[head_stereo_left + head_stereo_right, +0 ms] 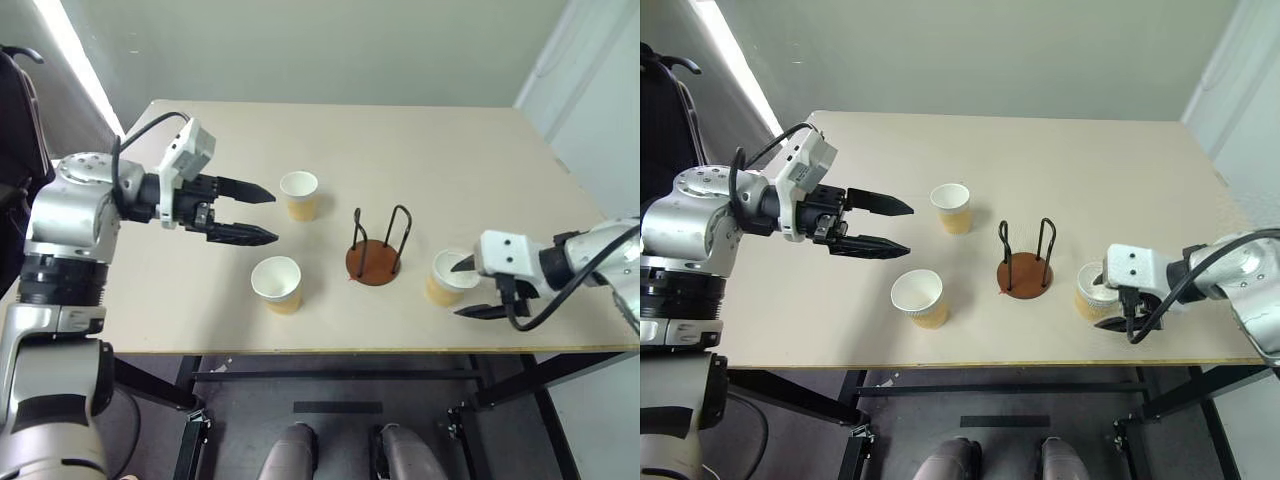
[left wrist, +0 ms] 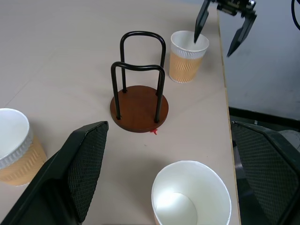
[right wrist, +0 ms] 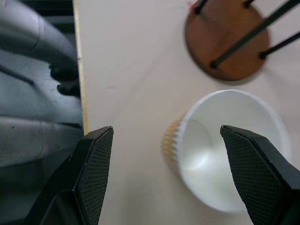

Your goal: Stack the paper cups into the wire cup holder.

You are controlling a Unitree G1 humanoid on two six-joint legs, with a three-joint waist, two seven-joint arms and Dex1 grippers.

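No readable text, label, brand or number anywhere. Plain ribbed sides on the paper cups (image 1: 299,195). Bare top on the bench (image 1: 450,160).

Wire cup holder (image 1: 375,258) mid-table (image 1: 450,150) — two paper cups (image 1: 277,283) left (one right).

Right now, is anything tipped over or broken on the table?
No. All three paper cups stand upright, and the wire cup holder stands straight and empty. Nothing looks spilled or broken.
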